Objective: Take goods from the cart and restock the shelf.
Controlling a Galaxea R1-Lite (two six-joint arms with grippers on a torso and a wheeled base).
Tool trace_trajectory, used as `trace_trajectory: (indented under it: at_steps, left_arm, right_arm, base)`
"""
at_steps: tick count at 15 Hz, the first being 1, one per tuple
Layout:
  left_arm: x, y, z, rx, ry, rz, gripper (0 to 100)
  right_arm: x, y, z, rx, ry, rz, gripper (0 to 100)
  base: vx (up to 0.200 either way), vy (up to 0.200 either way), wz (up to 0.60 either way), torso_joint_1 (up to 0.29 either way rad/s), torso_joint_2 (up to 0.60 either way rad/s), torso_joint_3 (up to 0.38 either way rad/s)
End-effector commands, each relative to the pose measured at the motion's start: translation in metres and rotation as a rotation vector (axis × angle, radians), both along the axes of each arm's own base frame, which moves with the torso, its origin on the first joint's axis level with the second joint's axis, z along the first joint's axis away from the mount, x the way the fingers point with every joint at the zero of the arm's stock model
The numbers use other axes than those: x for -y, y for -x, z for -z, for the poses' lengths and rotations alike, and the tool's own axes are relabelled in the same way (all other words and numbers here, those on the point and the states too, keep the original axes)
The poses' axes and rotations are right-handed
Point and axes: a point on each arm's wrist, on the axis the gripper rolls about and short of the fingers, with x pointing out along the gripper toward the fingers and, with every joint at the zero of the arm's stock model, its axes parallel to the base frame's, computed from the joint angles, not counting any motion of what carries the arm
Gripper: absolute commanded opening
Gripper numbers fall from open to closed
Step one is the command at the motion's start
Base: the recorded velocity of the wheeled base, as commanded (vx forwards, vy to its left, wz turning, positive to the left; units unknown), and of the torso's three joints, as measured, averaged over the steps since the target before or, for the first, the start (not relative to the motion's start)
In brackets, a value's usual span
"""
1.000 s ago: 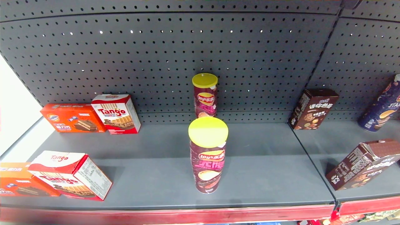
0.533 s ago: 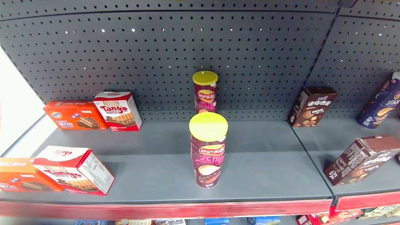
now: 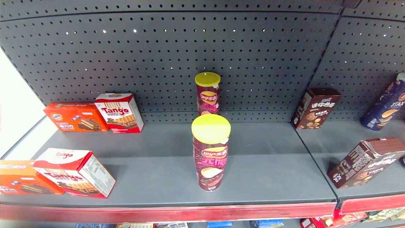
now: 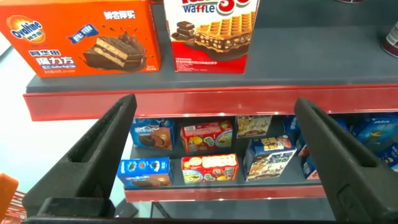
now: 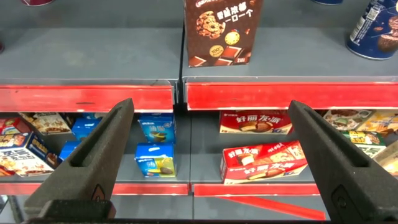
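**Shelf** (image 3: 265, 171): grey deck, pegboard back, red front edge. Stock stands in lanes running near to far, one product per lane with fronts outward. This probably lets each lane be filled from the front.

**Centre lane:**
- Near can (image 3: 211, 152): upright, yellow lid up, close to the front edge.
- Far can (image 3: 208, 95): upright, straight behind the near can at the back panel, well apart from it.
- The gap between them looks meant for more cans.

**Left lanes:**
- Far orange box (image 3: 76, 116) and far wafer box (image 3: 120, 112): side by side at the back.
- Near orange box (image 3: 22, 182) and near wafer box (image 3: 74, 172): side by side at the front edge.

**Right bay, past the divider:**
- Far cookie box (image 3: 316, 108): at the back.
- Near cookie box (image 3: 364, 161): at the front.
- Blue can (image 3: 384, 107): far right.

**Left tool** (image 4: 214, 102): fingers spread wide, nothing between them. It sits low, just off the red edge, below the near left boxes.

**Right tool** (image 5: 211, 104): fingers spread wide and empty. It sits low before the divider, below the near cookie box.

**Status (judged):** all goods in sight already stand on the shelf and neither tool carries any. The next item would have to come from the cart, most likely for an open lane.
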Motion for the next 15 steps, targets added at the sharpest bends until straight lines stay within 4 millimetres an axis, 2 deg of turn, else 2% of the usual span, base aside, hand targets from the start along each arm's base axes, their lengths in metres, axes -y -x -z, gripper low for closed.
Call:
trace_trajectory:
  at_steps: [1, 11, 12, 15]
  left_arm:
    - [0.0000, 0.0000, 0.0000, 0.000, 0.002, 0.000, 100]
    - [0.0000, 0.0000, 0.0000, 0.000, 0.002, -0.002, 100]
    - [0.0000, 0.0000, 0.0000, 0.000, 0.003, -0.002, 100]
    - [0.0000, 0.0000, 0.0000, 0.000, 0.003, -0.002, 100]
  right_arm:
    - [0.0000, -0.0001, -0.0001, 0.000, 0.000, -0.001, 100]
    - [0.0000, -0.0001, -0.0001, 0.000, 0.000, -0.003, 100]
    - [0.0000, -0.0001, -0.0001, 0.000, 0.000, -0.001, 100]
    - [0.0000, -0.0001, -0.0001, 0.000, 0.000, -0.001, 100]
  base:
    - [0.000, 0.000, 0.00, 0.000, 0.00, 0.000]
    - [0.000, 0.000, 0.00, 0.000, 0.00, 0.000]
    - [-0.200, 0.000, 0.00, 0.012, 0.00, 0.002]
    - [0.000, 0.000, 0.00, 0.000, 0.00, 0.000]
